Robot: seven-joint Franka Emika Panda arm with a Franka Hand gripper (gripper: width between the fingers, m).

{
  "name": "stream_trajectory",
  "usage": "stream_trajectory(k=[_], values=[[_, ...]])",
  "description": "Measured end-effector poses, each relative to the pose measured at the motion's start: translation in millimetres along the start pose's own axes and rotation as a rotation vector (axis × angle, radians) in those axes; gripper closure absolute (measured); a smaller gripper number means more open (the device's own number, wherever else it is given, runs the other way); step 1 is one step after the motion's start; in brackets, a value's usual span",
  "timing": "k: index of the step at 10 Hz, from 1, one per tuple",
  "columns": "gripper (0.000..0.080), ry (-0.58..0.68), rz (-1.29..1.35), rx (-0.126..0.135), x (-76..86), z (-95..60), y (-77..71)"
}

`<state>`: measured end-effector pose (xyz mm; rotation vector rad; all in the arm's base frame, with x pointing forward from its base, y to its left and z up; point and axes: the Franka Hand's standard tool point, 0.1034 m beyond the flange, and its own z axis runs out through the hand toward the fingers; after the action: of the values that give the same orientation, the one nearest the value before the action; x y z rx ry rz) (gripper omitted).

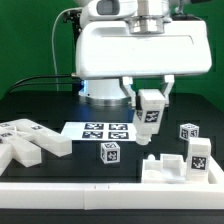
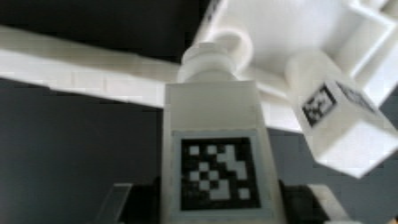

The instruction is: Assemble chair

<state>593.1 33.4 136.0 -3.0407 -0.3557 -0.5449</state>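
Nearest the lens, a low white rail (image 1: pixel 100 190) is bordering the black table (image 1: pixel 50 108). Behind it, at the exterior view's right, the half-built chair (image 1: pixel 186 165) is standing as a blocky cluster of tagged white slabs. Loose parts (image 1: pixel 25 142) are lying heaped at the exterior view's left, with the marker board (image 1: pixel 72 129) and a small cube (image 1: pixel 108 152) lying between heap and chair.

The gripper (image 1: pixel 151 101) is clasping a white post (image 1: pixel 149 120) by its upper end, fingers pressing on opposite sides. The post is hanging roughly upright, tag facing outward, appearing clear of the table and near the chair's edge without touching it. The arm is reaching down from its white base (image 1: pixel 135 50), wrist pointing at the table.

Step in hand, by judgement: carrying the post to the chair for fitting. The next move is calling for lining up the post's rounded tip, showing in the wrist view, with its hole, which is not showing clearly, and then lowering it straight, since any tilt is risking a jam.
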Motion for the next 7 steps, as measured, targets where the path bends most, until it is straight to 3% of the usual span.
stream_trajectory(k=[2, 3, 4, 5, 7], values=[[0.0515, 0.186, -0.004, -0.125, 5.7, -0.7, 2.3], [0.0515, 0.23, -0.005, -0.167, 2.3, -0.9, 14.3], [0.0515, 0.197, 0.021, -0.122, -0.7, 4.4, 7.3], [0.0515, 0.198, 0.025, -0.119, 0.1, 4.4, 5.7], [0.0515, 0.187, 0.048, -0.111, -9.4, 20.7, -4.3]])
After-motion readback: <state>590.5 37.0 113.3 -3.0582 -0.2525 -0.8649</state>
